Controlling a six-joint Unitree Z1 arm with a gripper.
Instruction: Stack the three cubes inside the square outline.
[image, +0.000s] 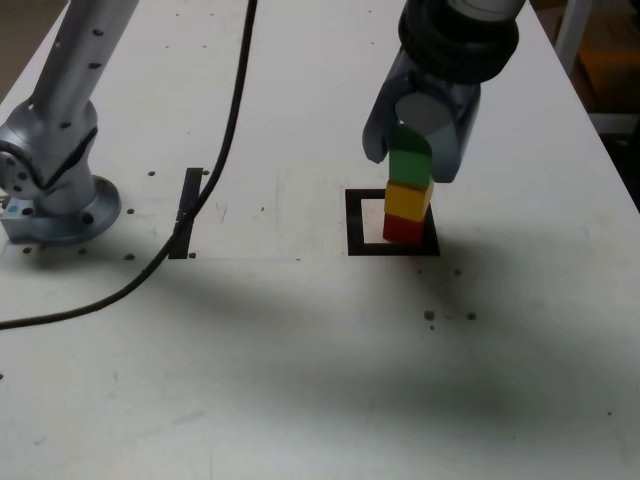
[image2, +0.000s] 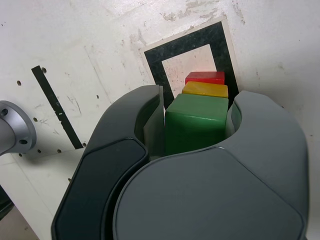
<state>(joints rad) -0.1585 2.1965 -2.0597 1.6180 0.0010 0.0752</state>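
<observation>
Exterior view, left to right: silvery base (image: 65, 215) at left edge of frame, link rising toward upper right; black strip (image: 186, 215) left of center; dark cable (image: 165, 255) curving from top of frame down to lower left, passing over the strip; square outline (image: 354, 225) right of center; stack of cubes on the outline's right part: red cube (image: 403, 230) lowest, yellow cube (image: 407, 201) on it, turned a little, green cube (image: 410, 166) on top; gripper (image: 412, 165) coming down from upper right of center, fingers either side of green cube; cannot tell if they clamp it or stand just apart; orange-brown box (image: 608, 75) at upper right, behind a pale post (image: 573, 35).

View differences: wrist view shows green cube's top face, with slivers of yellow and red past it, and more bare white inside the outline; exterior view shows the stack's height, side faces of all three cubes; cable and orange-brown box seen in exterior view only; wrist view shows bolt holes (image2: 23, 141) in the base flange more closely; strip and base in both.

Counts: 3 cubes, one of each color; 1 outline; 1 strip; 1 cable; 1 gripper, 2 fingers.
</observation>
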